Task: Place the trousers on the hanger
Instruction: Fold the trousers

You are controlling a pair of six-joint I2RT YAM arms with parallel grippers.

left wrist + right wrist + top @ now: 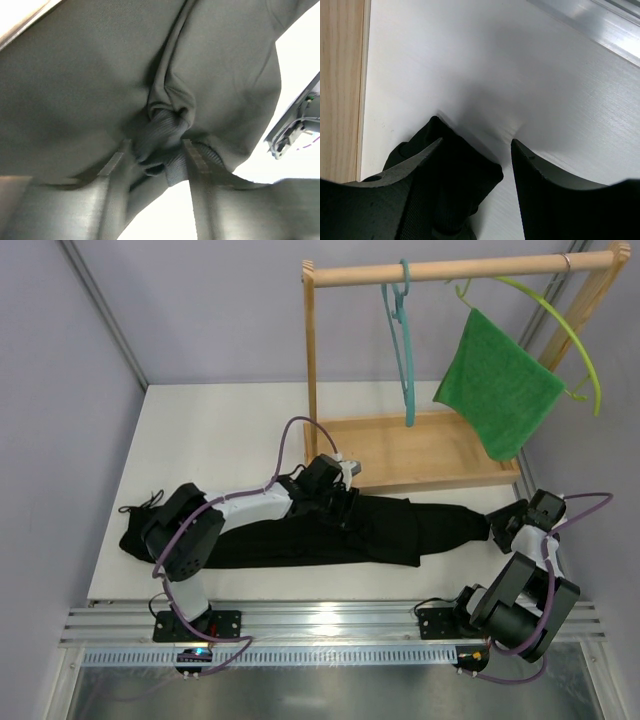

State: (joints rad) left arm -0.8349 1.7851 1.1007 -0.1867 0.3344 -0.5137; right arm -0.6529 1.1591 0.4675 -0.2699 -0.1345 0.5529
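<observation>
Trousers [330,530] lie on the surface [220,430], long axis left-right between my arms. Left jaws are closing on a mid-length fold; right jaws open astride the leg end. Hanger [405,350] hangs beyond.

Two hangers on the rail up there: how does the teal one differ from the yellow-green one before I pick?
The teal hanger hangs bare; the yellow-green hanger carries a green cloth. The teal hanger shows edge-on as a narrow strip, left of the yellow-green hanger, which spreads as a wide curve. Both hook over the wooden rail.
</observation>
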